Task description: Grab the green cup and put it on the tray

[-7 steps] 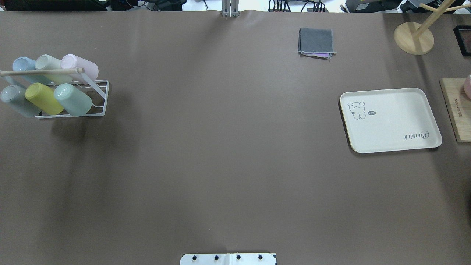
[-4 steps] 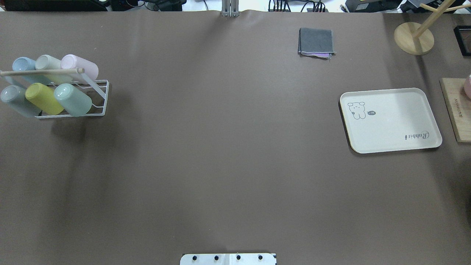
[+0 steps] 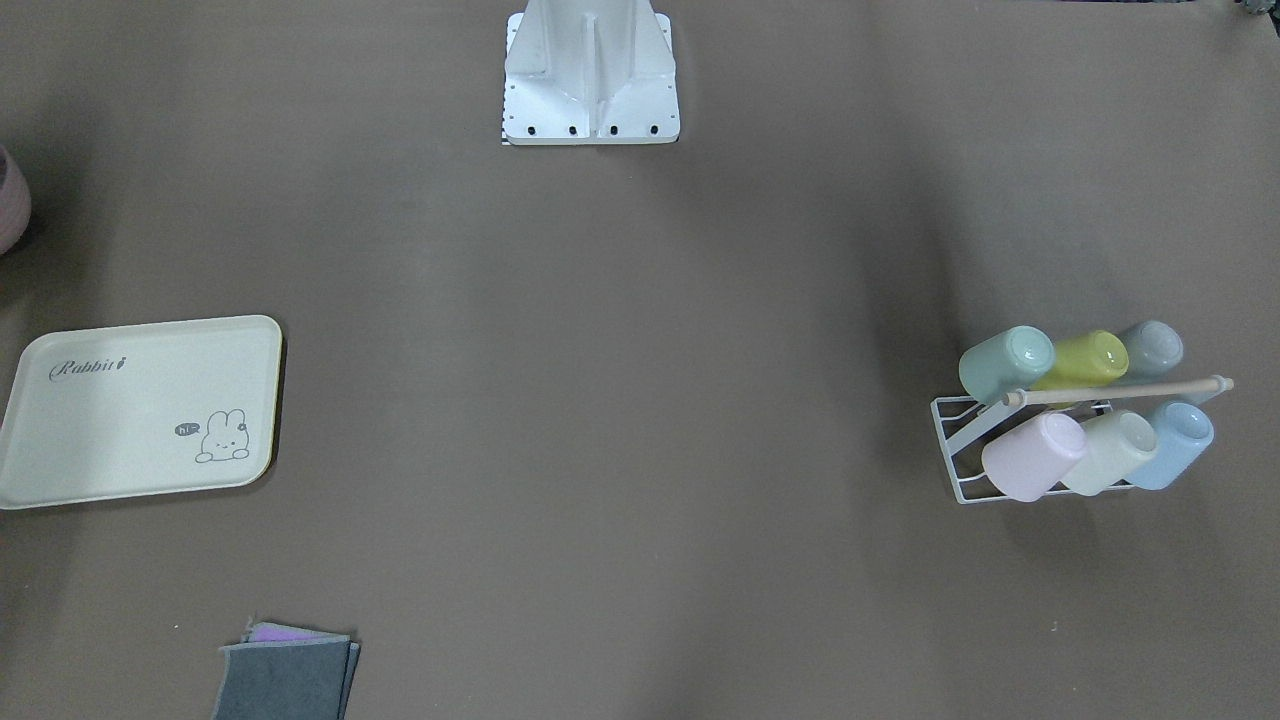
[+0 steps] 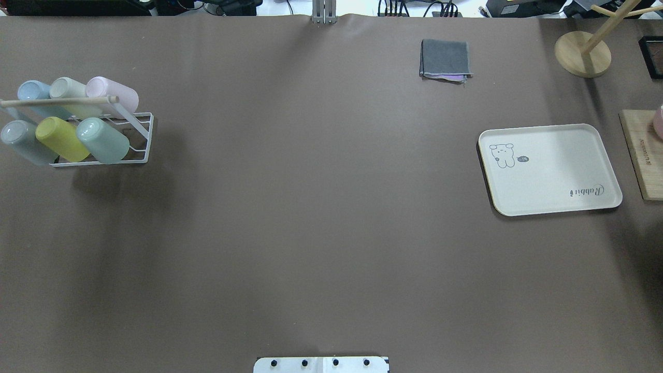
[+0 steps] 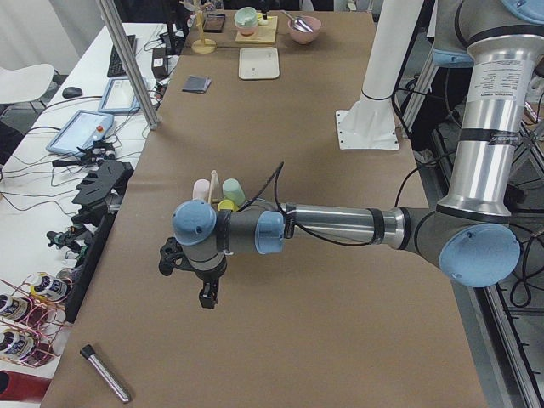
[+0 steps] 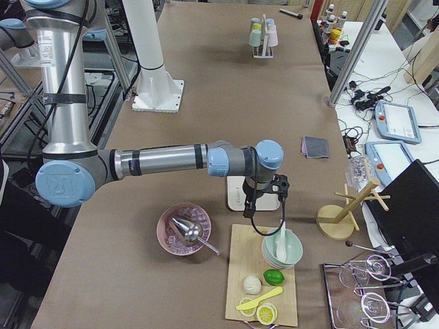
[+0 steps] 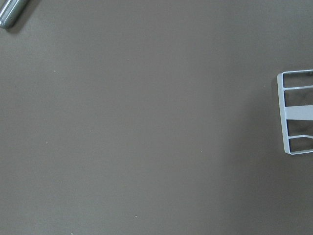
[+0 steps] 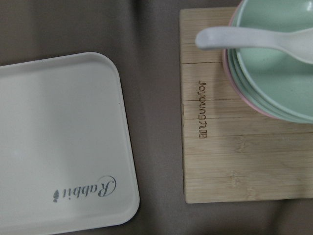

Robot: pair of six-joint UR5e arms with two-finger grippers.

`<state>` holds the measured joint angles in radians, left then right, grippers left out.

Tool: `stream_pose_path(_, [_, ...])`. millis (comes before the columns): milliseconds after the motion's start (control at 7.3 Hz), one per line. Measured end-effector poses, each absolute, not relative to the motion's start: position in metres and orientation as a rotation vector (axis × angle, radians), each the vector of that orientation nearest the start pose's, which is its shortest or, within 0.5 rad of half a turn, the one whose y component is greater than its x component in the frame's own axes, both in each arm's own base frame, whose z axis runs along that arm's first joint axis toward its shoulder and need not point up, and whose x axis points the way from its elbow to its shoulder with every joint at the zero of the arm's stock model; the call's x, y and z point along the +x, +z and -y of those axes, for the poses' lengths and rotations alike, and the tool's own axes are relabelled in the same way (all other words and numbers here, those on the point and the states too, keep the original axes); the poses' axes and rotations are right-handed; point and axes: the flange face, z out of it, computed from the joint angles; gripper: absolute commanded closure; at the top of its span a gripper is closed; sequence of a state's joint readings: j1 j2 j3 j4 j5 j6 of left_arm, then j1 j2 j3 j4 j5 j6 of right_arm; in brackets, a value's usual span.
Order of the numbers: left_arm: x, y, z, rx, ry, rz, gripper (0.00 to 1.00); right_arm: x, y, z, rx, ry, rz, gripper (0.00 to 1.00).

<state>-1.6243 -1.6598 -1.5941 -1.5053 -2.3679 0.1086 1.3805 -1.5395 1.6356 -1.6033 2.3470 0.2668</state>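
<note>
While the green cup (image 4: 103, 141) lies tilted on the white wire rack (image 4: 149, 140) at the tabletop's (image 4: 331, 207) left end, touching the lime cup (image 4: 62, 139), the tray (image 4: 554, 176) sits well apart at the right end. Left tool (image 5: 204, 293) hangs near the rack. Right tool (image 6: 281, 195) hangs above the tray's edge and the bamboo board (image 4: 642, 160). Both are wide open and hold nothing.
</note>
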Motion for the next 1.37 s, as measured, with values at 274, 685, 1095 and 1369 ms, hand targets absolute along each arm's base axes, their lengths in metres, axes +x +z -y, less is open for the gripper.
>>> stream_pose_path(274, [-0.078, 0.548, 0.514, 0.195, 0.133, -0.779, 0.02, -0.064, 0.619, 0.518, -0.132, 0.063, 0.765, 0.01])
stream_pose_path(685, [0.003, 0.454, 0.501, 0.298, 0.357, -0.788, 0.01, -0.100, 0.621, 0.541, -0.156, 0.057, 0.726, 0.01])
stream_pose_path(1095, [0.057, 0.365, 0.471, 0.468, 0.605, -0.773, 0.00, -0.126, 0.628, 0.549, -0.164, 0.049, 0.711, 0.07])
stream_pose_path(1369, [0.098, 0.333, 0.452, 0.574, 0.822, -0.636, 0.01, -0.131, 0.641, 0.552, -0.145, 0.042, 0.719, 0.16])
